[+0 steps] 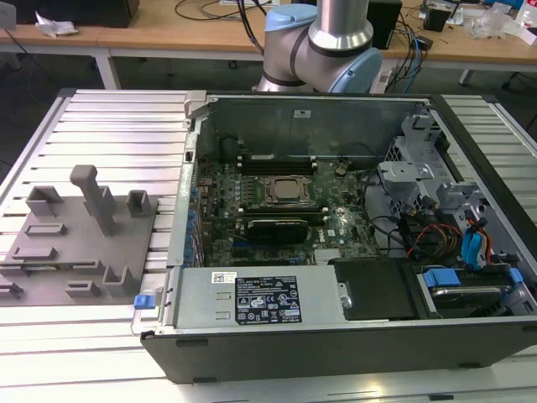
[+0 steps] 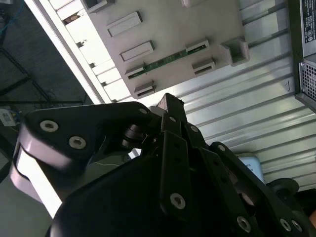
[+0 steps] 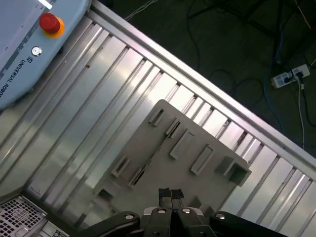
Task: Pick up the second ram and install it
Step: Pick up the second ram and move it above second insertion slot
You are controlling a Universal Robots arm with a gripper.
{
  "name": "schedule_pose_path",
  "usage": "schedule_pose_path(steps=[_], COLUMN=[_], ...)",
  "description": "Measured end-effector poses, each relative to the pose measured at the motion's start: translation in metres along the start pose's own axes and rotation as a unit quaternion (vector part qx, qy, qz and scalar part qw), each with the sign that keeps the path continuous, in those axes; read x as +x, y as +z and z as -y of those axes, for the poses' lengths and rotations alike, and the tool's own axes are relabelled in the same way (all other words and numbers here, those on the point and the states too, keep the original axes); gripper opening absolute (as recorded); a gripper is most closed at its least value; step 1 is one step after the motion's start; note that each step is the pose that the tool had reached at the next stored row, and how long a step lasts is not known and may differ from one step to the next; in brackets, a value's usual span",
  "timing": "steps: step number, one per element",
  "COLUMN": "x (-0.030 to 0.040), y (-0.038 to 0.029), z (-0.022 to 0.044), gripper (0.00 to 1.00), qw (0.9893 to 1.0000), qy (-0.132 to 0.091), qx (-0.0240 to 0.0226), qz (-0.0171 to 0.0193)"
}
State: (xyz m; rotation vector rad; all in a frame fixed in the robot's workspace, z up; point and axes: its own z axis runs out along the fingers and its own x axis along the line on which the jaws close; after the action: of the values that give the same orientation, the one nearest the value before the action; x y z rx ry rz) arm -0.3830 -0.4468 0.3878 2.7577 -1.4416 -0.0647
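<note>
The black two-fingered gripper (image 3: 170,193) hangs over the grey plastic fixture plate (image 2: 173,24), fingers pressed together on nothing, so I judge the pick-up is barely begun. The second ram (image 2: 165,59), a thin green circuit-board stick, lies cradled between two end holders on that plate, apart from the fingertips. Taking it calls for parted fingers squared across its thin edge, minding the raised grey blocks (image 2: 234,49) nearby, while the open black computer case (image 1: 336,336) sits at the exterior view's right of the plate on the ribbed metal table (image 1: 109,126)
</note>
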Motion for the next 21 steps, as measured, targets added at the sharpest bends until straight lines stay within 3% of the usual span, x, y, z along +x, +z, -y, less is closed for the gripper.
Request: schedule_pose_path(steps=[1, 2, 6, 8, 10, 11, 13, 14, 16, 18, 19, 21], x=[0.0000, 0.0000, 0.0001, 0.0000, 0.0001, 0.0001, 0.0001, 0.0000, 0.0001, 0.0001, 0.0001, 0.0001], y=[0.0000, 0.0001, 0.0002, 0.0002, 0.0003, 0.0004, 0.0004, 0.0005, 0.0006, 0.0007, 0.0008, 0.0010], z=[0.0000, 0.0000, 0.0000, 0.0000, 0.0000, 0.0000, 0.0000, 0.0000, 0.0000, 0.0000, 0.0000, 0.0000], gripper=[0.11, 0.11, 0.11, 0.11, 0.11, 0.11, 0.11, 0.11, 0.11, 0.11, 0.11, 0.11], qw=[1.0000, 0.9996, 0.9964, 0.9937, 0.9917, 0.9893, 0.9869, 0.9849, 0.9775, 0.9695, 0.9662, 0.9622], qy=[0.007, 0.029, 0.084, 0.112, 0.128, 0.145, 0.161, 0.173, 0.211, 0.245, 0.257, 0.272], qx=[0.0001, 0.0007, 0.0020, 0.0026, 0.0030, 0.0034, 0.0038, 0.0041, 0.0050, 0.0057, 0.0061, 0.0064], qz=[0.0003, 0.0013, 0.0038, 0.0050, 0.0058, 0.0066, 0.0073, 0.0078, 0.0095, 0.0111, 0.0116, 0.0122])
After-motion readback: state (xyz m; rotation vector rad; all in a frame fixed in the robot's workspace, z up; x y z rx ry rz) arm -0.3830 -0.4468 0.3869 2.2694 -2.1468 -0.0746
